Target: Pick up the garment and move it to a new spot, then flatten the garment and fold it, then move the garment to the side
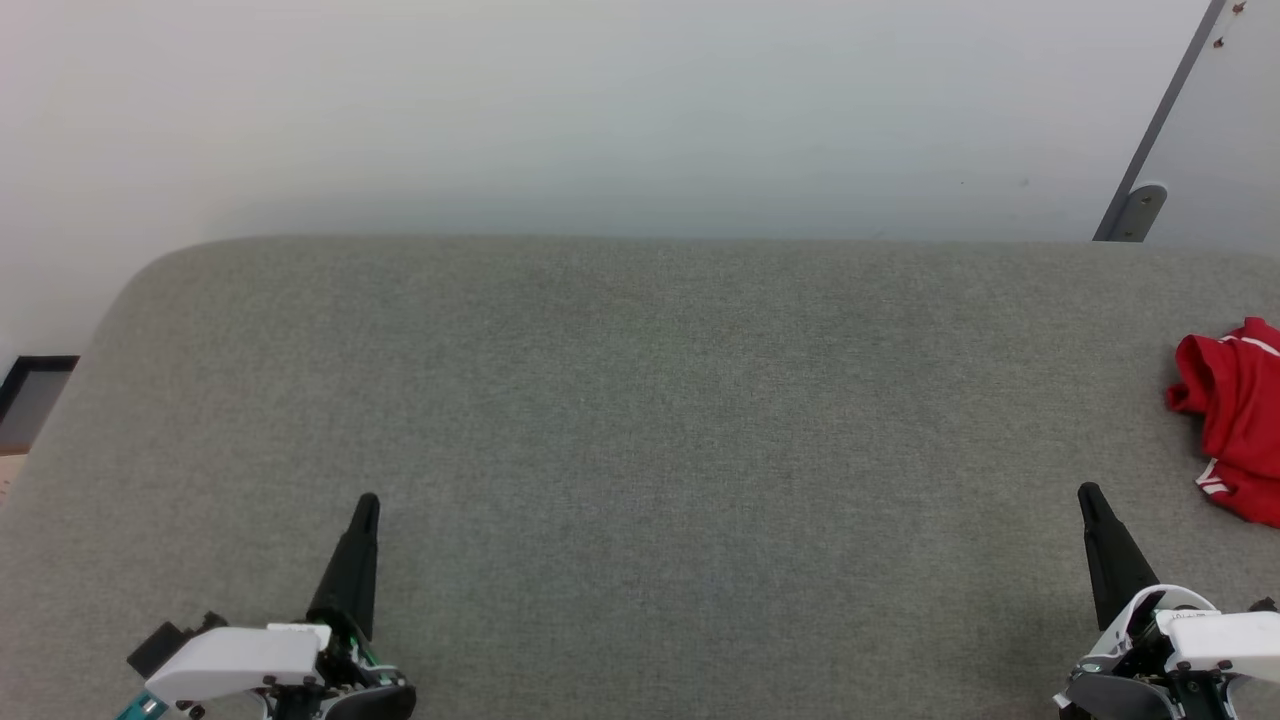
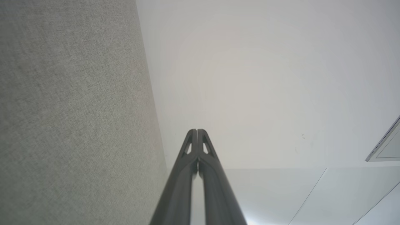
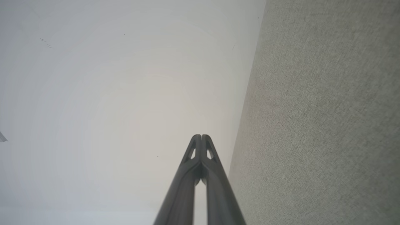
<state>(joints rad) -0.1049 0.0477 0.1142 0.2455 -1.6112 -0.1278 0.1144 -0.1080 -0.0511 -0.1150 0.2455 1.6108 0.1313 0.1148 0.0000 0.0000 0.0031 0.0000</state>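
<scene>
The garment (image 1: 1232, 415) is a crumpled red shirt with white striped trim, lying at the far right of the grey fabric table (image 1: 640, 420) and cut off by the head view's right edge. My right gripper (image 1: 1088, 494) is shut and empty at the lower right, a short way left of and nearer than the garment. At the lower left my left gripper (image 1: 367, 503) is shut and empty too, far from the garment. Each wrist view shows its own fingertips pressed together, the left gripper (image 2: 197, 131) and the right gripper (image 3: 201, 136), against a pale wall with the grey table alongside.
A pale wall (image 1: 600, 110) rises behind the table's far edge. A grey panel with a metal bracket (image 1: 1135, 212) leans at the back right. A dark frame (image 1: 30, 385) sits on the floor beyond the table's left edge.
</scene>
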